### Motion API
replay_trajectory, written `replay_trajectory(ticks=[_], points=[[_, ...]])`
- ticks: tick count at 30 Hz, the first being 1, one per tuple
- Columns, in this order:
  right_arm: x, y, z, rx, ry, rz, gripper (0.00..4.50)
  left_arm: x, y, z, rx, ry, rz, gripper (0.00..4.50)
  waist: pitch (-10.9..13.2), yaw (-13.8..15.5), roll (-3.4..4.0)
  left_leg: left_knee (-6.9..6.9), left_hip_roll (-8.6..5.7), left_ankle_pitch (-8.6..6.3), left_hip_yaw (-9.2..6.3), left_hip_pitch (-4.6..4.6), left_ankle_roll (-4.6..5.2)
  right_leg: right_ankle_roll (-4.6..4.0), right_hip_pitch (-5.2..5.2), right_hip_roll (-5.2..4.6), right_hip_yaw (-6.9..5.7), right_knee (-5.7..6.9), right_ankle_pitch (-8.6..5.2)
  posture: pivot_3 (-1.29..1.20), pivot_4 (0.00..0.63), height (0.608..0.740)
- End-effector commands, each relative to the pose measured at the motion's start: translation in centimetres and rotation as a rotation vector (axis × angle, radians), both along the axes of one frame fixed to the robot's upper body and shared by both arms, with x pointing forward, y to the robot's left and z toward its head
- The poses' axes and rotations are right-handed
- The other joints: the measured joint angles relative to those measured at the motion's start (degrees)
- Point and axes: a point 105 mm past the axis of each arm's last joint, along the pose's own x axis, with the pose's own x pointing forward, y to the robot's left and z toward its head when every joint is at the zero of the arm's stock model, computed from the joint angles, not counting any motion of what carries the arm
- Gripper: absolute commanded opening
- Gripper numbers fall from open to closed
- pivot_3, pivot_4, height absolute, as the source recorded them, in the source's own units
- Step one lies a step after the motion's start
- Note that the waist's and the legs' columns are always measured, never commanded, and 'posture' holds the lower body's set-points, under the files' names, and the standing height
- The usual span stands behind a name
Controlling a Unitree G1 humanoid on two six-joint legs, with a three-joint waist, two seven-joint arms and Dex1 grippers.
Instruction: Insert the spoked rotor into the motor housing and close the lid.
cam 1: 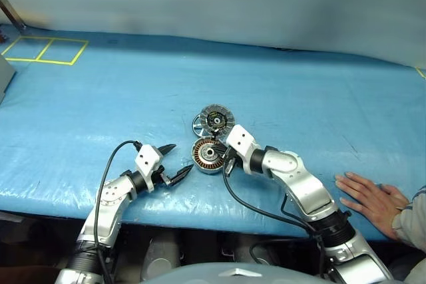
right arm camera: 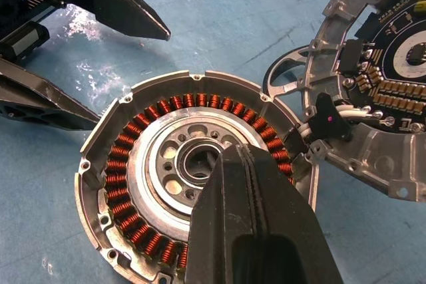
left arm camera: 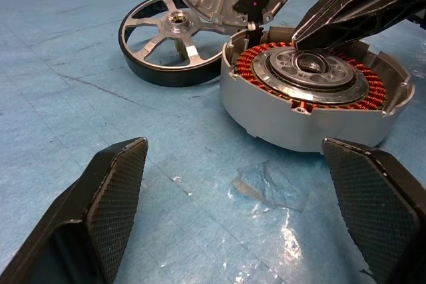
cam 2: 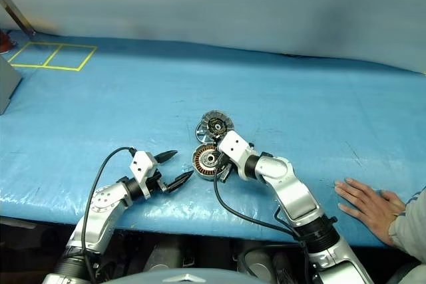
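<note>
Copper-wound motor housing (right arm camera: 193,177) on blue desk (cam 1: 100,98), lid (right arm camera: 386,84) hinged open, spoked rotor (left arm camera: 170,38) beside. Right hand (right arm camera: 229,157) shut, tips over housing centre. Left hand (cam 1: 174,162) spread wide, empty.

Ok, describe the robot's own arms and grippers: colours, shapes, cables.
Both arms are silver-grey metal segments with black joint rings. A white block sits at each wrist, and a black cable loops from it back along the arm. The left gripper has two black, tapering, pointed fingers with cross-hatched inner pads. The right gripper has matching black fingers.
</note>
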Motion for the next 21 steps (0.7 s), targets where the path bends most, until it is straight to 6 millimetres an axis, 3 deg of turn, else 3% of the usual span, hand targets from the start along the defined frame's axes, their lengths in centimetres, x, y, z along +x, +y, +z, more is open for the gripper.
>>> replay_trajectory(ticks=[1,14,21], points=[[-0.3,0.3,-0.3,0.000,0.010,0.006,0.01,0.1,0.0,0.6,-0.007,-0.033,0.001,4.50,0.00,-0.02,0.00,0.00,0.00,0.00,0.00,0.01,0.00,0.00,0.00,0.00,0.00,0.00,0.00,0.00,0.150,0.740],[-1.0,1.5,1.7,0.116,0.016,0.061,0.01,0.1,0.1,0.5,-0.004,-0.031,0.005,4.50,0.00,-0.03,0.00,-0.03,0.01,0.00,0.00,0.00,-0.01,-0.02,0.00,0.03,0.00,0.01,-0.01,0.00,0.150,0.740],[-1.5,1.6,1.2,0.108,0.044,0.077,0.01,0.2,0.1,0.5,-0.002,-0.031,0.005,4.50,0.00,0.05,0.00,-0.01,0.01,-0.01,0.00,0.00,-0.01,-0.02,0.00,0.00,-0.01,0.01,-0.01,0.00,0.150,0.740]])
